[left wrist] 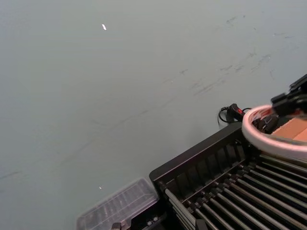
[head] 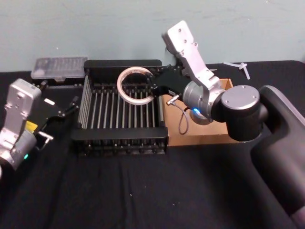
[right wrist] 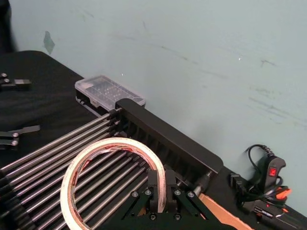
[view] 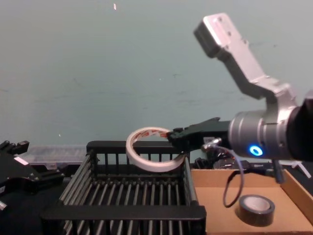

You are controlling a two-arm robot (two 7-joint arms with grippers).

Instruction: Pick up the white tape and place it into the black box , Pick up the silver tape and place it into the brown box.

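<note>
**White tape held over the crate, silver tape in the cardboard box**

Nearest the chest camera sat the front rim of the one black box [view: 122, 212], its slatted floor running back to the far wall. Just beside it on the robot's right lay the one brown box [view: 220, 205], and in it rested the one silver tape [view: 256, 209], lying flat near the front.

The right hand [head: 151, 86] reached in from the right and was clenched on the rim of the one white tape [head: 135, 85], which hung tilted in the air above the far right part of the black box, not touching the bars. From the right wrist the fingers [right wrist: 154, 184] could be seen pinching the band of the roll [right wrist: 109, 176] from both sides.

The left hand [head: 71, 106] stood parked above the black tabletop [head: 143, 191] to the left of the crate; its fingers were wide open. One clear plastic case [head: 59, 68] lay behind the crate's far left corner.
</note>
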